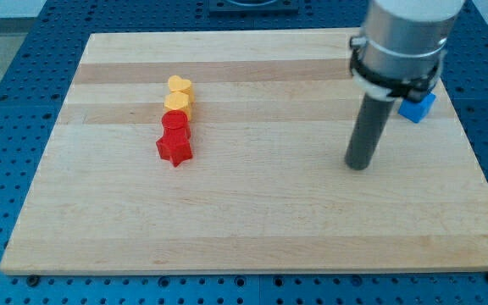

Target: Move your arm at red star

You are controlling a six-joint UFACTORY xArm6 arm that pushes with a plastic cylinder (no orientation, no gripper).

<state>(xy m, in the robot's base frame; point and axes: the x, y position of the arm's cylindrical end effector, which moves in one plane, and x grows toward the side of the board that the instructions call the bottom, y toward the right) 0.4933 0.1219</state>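
The red star [174, 150] lies on the wooden board [252, 220], left of centre. It is the lowest of a short column: a red round block [174, 124] touches it from above, then a yellow block [177, 103], then a yellow heart [180, 85]. My tip [359, 166] rests on the board far to the view's right of the red star, with bare wood between them. It touches no block.
A blue block [418, 107] sits near the board's right edge, just right of and behind my rod, partly hidden by the arm. The board lies on a blue perforated table [7, 127].
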